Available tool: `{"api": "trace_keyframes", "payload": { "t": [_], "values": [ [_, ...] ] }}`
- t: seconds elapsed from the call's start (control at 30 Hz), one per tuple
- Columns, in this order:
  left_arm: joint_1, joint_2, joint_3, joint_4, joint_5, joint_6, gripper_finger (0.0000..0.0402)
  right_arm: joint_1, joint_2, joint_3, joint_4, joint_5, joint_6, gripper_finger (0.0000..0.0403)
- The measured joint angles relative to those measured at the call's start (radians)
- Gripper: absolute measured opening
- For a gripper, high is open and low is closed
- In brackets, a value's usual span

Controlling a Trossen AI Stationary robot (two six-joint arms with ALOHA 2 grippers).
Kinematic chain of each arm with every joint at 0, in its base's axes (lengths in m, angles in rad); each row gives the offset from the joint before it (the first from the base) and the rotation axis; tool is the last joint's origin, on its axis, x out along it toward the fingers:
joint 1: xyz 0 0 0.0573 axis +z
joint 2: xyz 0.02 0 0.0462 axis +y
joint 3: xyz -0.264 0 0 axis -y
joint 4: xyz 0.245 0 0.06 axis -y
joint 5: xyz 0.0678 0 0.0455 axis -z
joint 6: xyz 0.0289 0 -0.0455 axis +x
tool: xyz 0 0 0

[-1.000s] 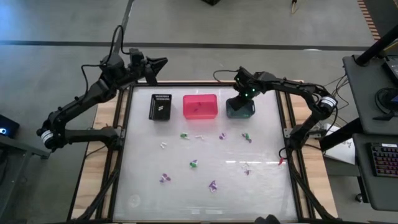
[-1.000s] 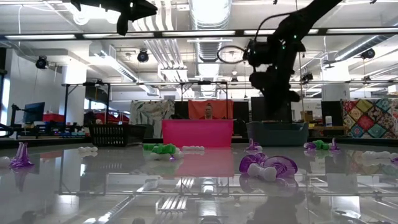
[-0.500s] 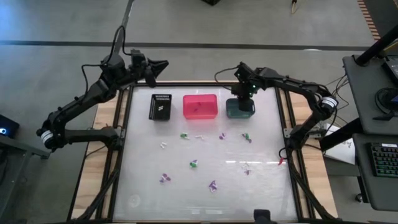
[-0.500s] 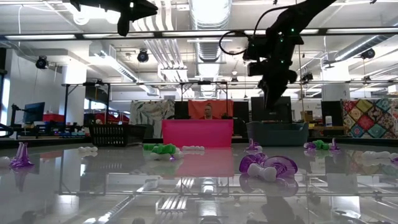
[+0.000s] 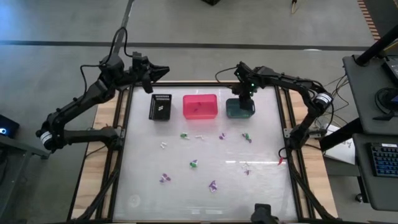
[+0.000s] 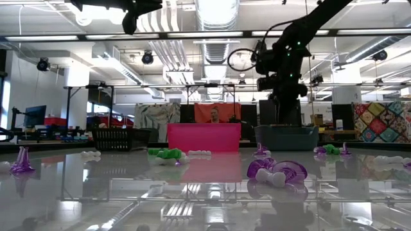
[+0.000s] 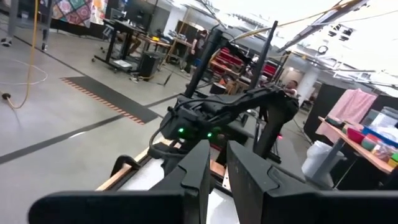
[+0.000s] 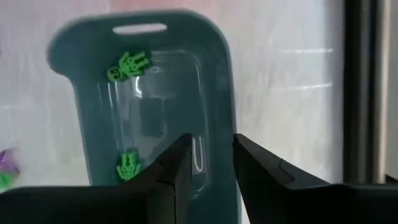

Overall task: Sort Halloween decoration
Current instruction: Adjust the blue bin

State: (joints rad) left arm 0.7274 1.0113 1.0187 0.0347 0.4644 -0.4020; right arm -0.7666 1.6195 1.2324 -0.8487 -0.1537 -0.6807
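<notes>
Green, purple and white trinkets [image 5: 193,163] lay scattered across the desk [image 5: 143,186]. Beyond them, the right claw [image 8: 205,158] hovered above the teal bin [image 8: 68,74], parted and empty, two green trinkets [image 8: 129,65] inside. The left claw [image 5: 163,68] waited past the desk's far edge, almost closed, empty.

High camera is looking straight down over the whole table [image 5: 205,186]. Low camera is sitting at tabletop level, facing the room. Both are showing the teal bin [image 5: 240,108], which the right wrist camera is viewing closely from above. Left wrist camera is facing across toward the right arm [image 7: 236,109].
</notes>
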Motion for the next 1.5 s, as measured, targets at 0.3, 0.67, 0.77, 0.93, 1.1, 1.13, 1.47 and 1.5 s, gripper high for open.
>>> {"api": "trace_keyframes", "payload": {
  "t": [0.3, 0.67, 0.77, 0.93, 1.1, 1.13, 1.47, 1.5],
  "values": [
    [0.000, -0.017, 0.000, -0.009, 0.011, 0.000, 0.0038, 0.000, 0.054, 0.001, 0.019, 0.095, 0.067, 0.0108],
    [0.000, -0.019, 0.000, -0.017, 0.011, 0.001, 0.0038, -0.010, 0.056, 0.002, 0.021, 0.092, 0.061, 0.0091],
    [0.000, -0.019, 0.000, -0.016, 0.011, 0.000, 0.0038, -0.021, 0.083, 0.001, 0.020, 0.071, 0.068, 0.0082],
    [0.000, -0.019, 0.000, -0.017, 0.011, 0.000, 0.0038, -0.026, 0.102, 0.001, 0.022, 0.028, 0.081, 0.0049],
    [0.000, -0.019, 0.000, -0.023, 0.011, 0.000, 0.0038, -0.026, 0.089, 0.008, 0.018, 0.022, 0.082, 0.0011],
    [0.000, -0.019, 0.000, -0.024, 0.010, 0.000, 0.0038, -0.026, 0.085, 0.013, 0.015, 0.023, 0.082, 0.0010],
    [0.000, -0.015, 0.000, -0.023, 0.010, 0.001, 0.0038, -0.021, 0.026, 0.095, 0.014, 0.050, 0.090, 0.0009],
    [0.000, -0.014, 0.000, -0.023, 0.010, 0.004, 0.0038, -0.021, 0.027, 0.098, 0.013, 0.044, 0.082, 0.0009]
  ]
}}
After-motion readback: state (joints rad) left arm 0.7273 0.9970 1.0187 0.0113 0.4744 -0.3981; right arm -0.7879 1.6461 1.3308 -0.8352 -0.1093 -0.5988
